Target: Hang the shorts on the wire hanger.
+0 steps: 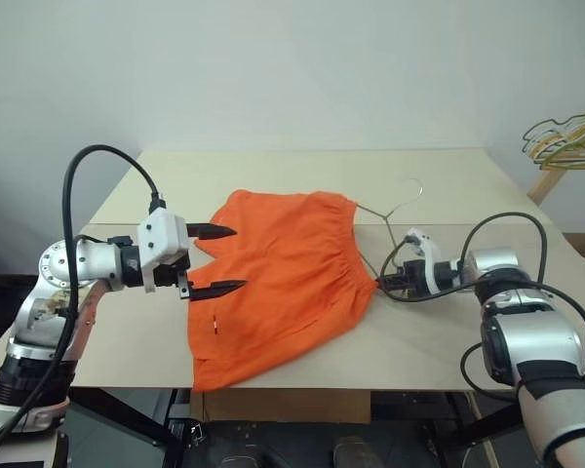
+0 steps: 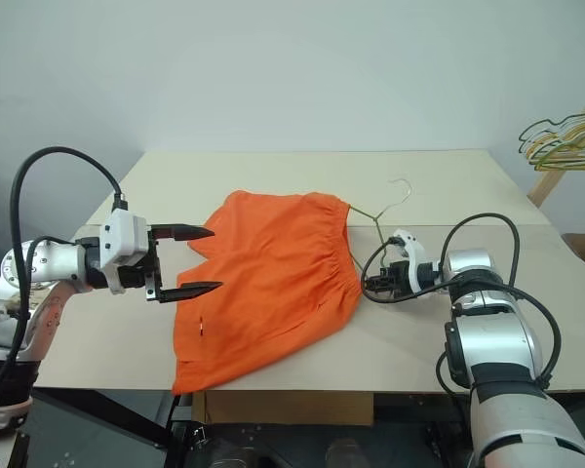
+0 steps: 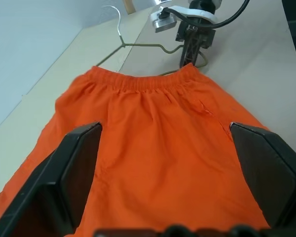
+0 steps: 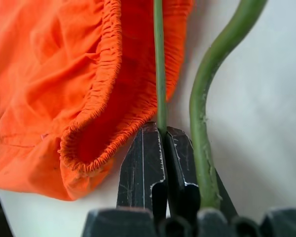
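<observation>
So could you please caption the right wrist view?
Right gripper shut on thin grey-green wire hanger beside bright orange fabric shorts.

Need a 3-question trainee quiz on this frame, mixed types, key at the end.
1. True or false: the left gripper is shut on the shorts.
2. What is the right gripper clamped on?
A. the waistband
B. the hanger wire
C. nothing
3. In one word: which part of the hanger lies clear of the shorts on the table?

Key
1. False. Its fingers are wide open over the shorts' leg end, gripping nothing.
2. B. The right wrist view shows the fingers pinched on the thin wire, beside the waistband.
3. Hook. It lies beyond the waistband, with one arm of the hanger running under the fabric.
</observation>
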Robot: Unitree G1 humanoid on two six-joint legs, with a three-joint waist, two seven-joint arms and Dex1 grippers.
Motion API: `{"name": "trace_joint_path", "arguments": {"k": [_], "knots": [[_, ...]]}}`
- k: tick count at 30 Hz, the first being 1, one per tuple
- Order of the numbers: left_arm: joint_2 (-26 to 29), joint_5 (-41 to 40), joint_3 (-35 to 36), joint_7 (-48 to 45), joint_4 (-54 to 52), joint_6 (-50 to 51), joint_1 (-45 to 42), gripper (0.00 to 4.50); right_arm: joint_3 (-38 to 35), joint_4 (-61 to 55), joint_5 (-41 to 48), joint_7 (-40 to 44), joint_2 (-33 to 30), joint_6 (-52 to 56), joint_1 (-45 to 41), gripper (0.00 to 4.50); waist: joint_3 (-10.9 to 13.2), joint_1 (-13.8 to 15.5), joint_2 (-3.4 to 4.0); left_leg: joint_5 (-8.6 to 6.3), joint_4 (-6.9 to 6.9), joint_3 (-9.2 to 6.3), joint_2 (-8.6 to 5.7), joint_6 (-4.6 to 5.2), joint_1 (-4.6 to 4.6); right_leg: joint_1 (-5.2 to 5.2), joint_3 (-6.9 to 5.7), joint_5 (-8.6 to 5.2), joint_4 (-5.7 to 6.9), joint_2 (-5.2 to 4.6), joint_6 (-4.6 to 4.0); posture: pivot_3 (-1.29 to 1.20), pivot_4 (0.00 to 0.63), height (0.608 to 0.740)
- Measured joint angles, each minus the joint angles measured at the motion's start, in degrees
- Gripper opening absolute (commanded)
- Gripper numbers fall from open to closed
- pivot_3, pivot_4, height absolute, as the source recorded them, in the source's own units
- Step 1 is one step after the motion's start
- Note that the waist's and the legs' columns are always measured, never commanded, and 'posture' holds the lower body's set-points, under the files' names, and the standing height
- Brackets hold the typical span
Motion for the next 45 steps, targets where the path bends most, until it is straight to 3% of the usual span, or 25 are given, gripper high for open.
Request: {"name": "trace_joint_path", "arguments": {"k": [5, 11, 21, 34, 45], "knots": [[-0.2, 0.0, -0.3, -0.2, 0.8, 0.0, -1.0, 4.48, -0.5, -14.2, 0.1, -3.5, -1.6, -6.2, 4.2, 0.0, 0.0, -0.2, 0.03, 0.02, 0.0, 0.0, -0.01, -0.03, -0.18, -0.17, 0.0, 0.0, 0.05, -0.03, 0.0, -0.09, 0.0, 0.74], [-0.3, 0.7, -1.2, -1.5, 4.2, -0.6, -3.9, 4.48, -0.7, -35.2, 0.3, -1.8, -9.0, -11.0, 7.4, 0.0, 0.0, -0.4, 0.05, 0.07, 0.0, 0.01, -0.01, -0.08, -0.34, -0.26, 0.01, 0.0, 0.23, -0.02, 0.0, -0.15, 0.0, 0.74], [-0.3, 3.5, -2.6, -7.2, 17.6, -8.0, -18.5, 4.48, 6.4, -66.5, 1.1, 5.7, -17.0, -10.2, 15.8, 0.0, 0.0, -3.5, 0.05, 0.07, 0.0, 0.0, 0.03, -0.09, -0.38, -0.22, -0.03, -0.01, 0.2, -0.04, 0.01, -0.22, 0.0, 0.74], [1.5, 3.4, -6.6, -24.7, 23.8, -11.6, -26.5, 4.48, 15.2, -73.1, -0.9, 9.9, -21.2, 3.3, 9.4, 0.0, 0.0, -7.7, 0.05, 0.07, -0.06, -0.11, 0.04, -0.08, -0.41, -0.26, -0.09, -0.03, 0.23, -0.05, 0.05, -0.25, 0.0, 0.74], [-5.2, 11.4, -10.7, -22.1, 37.1, -19.5, -35.2, 4.48, 18.7, -74.6, -0.9, 11.7, -21.2, 7.9, 6.5, 0.0, 0.0, -8.4, 0.05, 0.06, -0.05, -0.15, 0.02, -0.07, -0.53, -0.33, -0.12, -0.04, 0.24, -0.08, 0.07, -0.27, 0.0, 0.74]]}}
